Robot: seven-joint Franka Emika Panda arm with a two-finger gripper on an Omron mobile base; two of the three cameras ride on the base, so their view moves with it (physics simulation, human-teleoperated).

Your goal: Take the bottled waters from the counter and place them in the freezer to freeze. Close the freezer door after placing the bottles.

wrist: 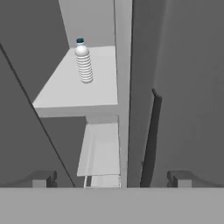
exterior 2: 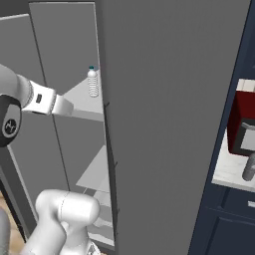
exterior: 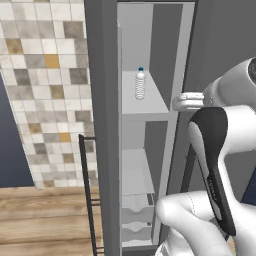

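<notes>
A clear-white ribbed bottled water (exterior: pixel 140 84) (exterior 2: pixel 92 82) (wrist: pixel 83 61) with a blue cap stands upright on an upper white shelf (wrist: pixel 87 94) inside the open freezer (exterior: pixel 150 45). The darker grey bottled water (exterior 2: pixel 249 168) stands on the white counter (exterior 2: pixel 226 172) at far right, beside the microwave. My gripper (exterior: pixel 176 102) (exterior 2: pixel 69 107) (wrist: pixel 111 179) hovers outside the freezer, to the right of and a little below the shelved bottle. It is open, with nothing between its fingertips (wrist: pixel 41 178). The freezer door (exterior: pixel 102 150) stands swung open on the left, its dark bar handle (exterior: pixel 89 200) showing low down.
A wide grey appliance front (exterior 2: pixel 174 124) runs right of the freezer opening. A dark red microwave (exterior 2: pixel 243 122) sits on the counter over navy cabinets (exterior 2: pixel 224 224). Lower shelves and drawers (exterior: pixel 136 220) fill the freezer's bottom. Tiled wall (exterior: pixel 45 90) and wood floor (exterior: pixel 45 220) lie left.
</notes>
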